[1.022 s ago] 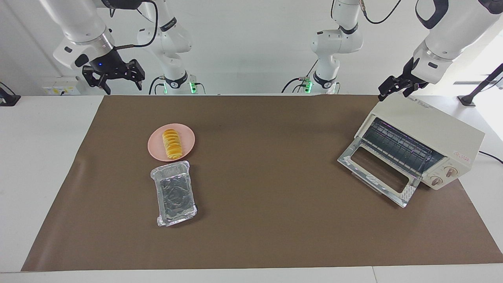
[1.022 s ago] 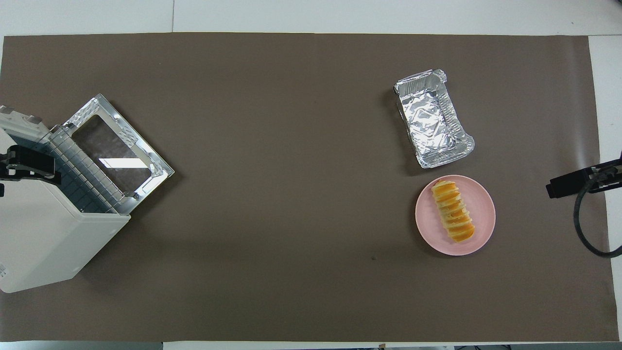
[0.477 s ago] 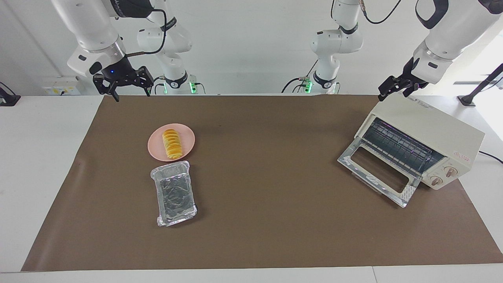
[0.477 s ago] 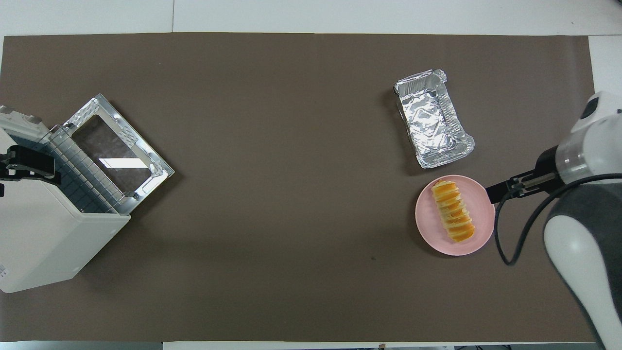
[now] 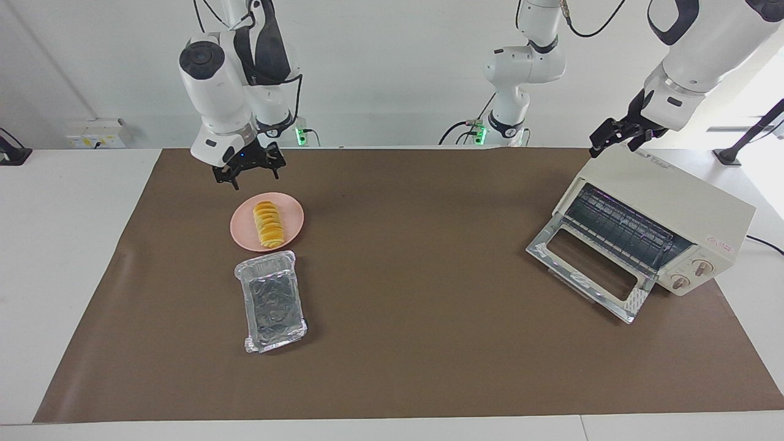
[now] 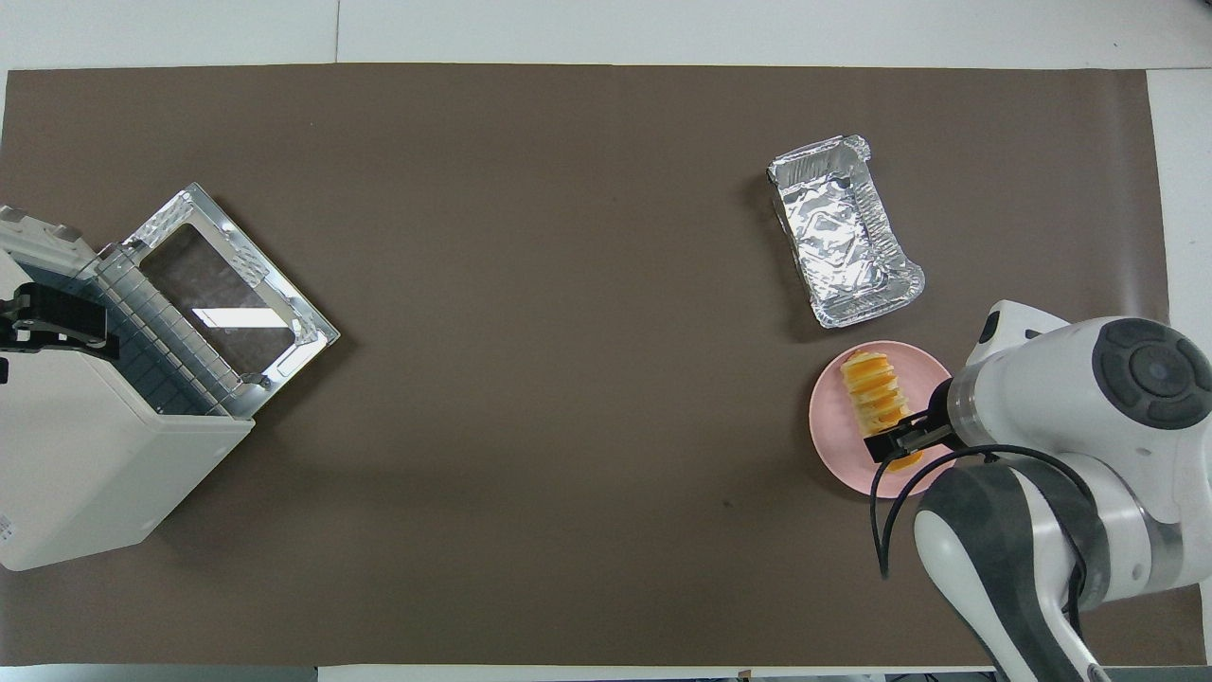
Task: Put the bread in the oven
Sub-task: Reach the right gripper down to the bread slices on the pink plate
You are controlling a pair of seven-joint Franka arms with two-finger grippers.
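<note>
The bread (image 5: 268, 224) (image 6: 876, 398) lies on a round pink plate (image 5: 295, 218) (image 6: 833, 445) toward the right arm's end of the table. My right gripper (image 5: 252, 177) (image 6: 895, 443) hangs open well above the plate, holding nothing and clear of the loaf. From overhead it covers the loaf's near end. The cream-white oven (image 5: 674, 202) (image 6: 76, 474) stands at the left arm's end, its glass door (image 5: 585, 275) (image 6: 227, 303) dropped open and the wire rack showing. My left gripper (image 5: 612, 142) (image 6: 52, 317) waits open over the oven's top.
A crinkled silver foil tray (image 5: 272, 301) (image 6: 843, 230) lies beside the plate, farther from the robots. A brown mat (image 5: 416, 257) covers the table between plate and oven. The right arm's bulky wrist (image 6: 1089, 398) overhangs the mat's corner.
The right arm swung in from the table's end and came down over the plate, still open. The left arm, bread and oven have not moved.
</note>
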